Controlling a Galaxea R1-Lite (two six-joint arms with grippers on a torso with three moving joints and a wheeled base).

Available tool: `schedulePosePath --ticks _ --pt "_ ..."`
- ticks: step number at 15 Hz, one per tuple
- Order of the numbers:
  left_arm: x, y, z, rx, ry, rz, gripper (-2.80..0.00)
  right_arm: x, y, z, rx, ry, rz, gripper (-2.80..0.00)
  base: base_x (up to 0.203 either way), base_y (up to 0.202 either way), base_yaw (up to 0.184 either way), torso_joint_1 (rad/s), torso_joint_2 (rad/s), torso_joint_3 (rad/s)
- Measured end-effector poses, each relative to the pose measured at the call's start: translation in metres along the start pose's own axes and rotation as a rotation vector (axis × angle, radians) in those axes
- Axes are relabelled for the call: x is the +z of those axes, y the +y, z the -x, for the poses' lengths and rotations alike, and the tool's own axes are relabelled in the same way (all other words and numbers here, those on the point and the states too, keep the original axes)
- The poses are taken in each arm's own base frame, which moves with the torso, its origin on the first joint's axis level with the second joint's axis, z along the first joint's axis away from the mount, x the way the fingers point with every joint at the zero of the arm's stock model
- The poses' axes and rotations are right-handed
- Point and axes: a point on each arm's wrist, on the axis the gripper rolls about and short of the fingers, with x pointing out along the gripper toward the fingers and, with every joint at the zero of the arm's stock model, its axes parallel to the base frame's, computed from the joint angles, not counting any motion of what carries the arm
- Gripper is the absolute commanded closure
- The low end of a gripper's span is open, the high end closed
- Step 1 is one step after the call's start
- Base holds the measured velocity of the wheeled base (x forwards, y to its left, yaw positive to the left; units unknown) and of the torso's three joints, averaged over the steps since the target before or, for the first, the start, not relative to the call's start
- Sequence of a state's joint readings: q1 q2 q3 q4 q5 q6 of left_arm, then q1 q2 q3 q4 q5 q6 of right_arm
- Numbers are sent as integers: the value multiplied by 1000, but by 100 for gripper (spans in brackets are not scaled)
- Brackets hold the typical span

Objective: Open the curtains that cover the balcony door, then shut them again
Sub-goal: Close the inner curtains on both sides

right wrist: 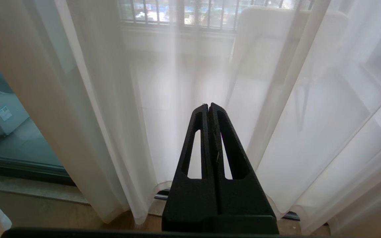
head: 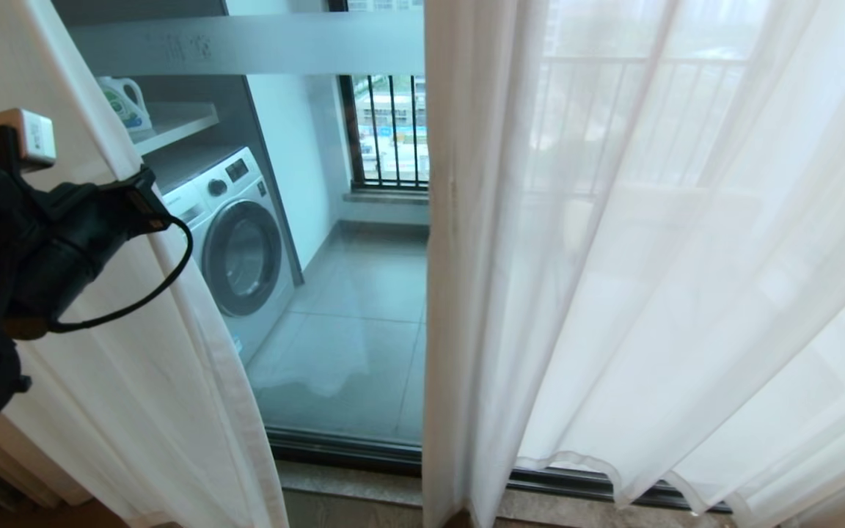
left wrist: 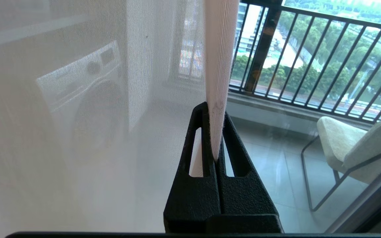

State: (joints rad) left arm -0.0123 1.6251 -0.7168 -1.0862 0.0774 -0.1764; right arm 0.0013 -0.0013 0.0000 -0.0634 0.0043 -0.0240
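- Sheer white see-through floor-length curtains parted in the middle, hanging in soft vertical pleats either side of a gap.
- Left panel pulled aside toward the left edge of the head view, its inner edge slanting down from top left to the floor.
- Right panel hanging from the middle of the head view to the right edge, hemmed bottom edge just above the sill.
- Tall sliding glass balcony door in a slim black frame exposed through the gap, with a frosted horizontal band across the upper glass.
- Left gripper clamped tight on the hemmed edge of the left panel, fabric pinched between the two black fingers, seen close in the left wrist view.
- Left arm raised at the left of the head view, black wrist against the drawn-back panel.
- Right gripper fully closed with nothing between the fingers, pointing at the right panel, near the fabric but apart from it.
- White front-loading washing machine behind the glass at the left, a detergent jug on a shelf above it.
- Black vertical-bar railing at the far side of the grey tiled balcony floor.
- Pale cushioned chair with a thin dark metal frame on the balcony, seen in the left wrist view.
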Motion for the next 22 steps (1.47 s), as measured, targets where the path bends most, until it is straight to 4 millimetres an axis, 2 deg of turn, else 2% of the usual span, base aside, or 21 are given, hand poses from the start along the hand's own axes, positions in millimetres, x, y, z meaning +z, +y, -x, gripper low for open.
schedulePosePath --ticks 22 --pt "-2 0 1 5 7 9 0 0 0 0 0 -1 0 0 0 -185 -1 2 3 3"
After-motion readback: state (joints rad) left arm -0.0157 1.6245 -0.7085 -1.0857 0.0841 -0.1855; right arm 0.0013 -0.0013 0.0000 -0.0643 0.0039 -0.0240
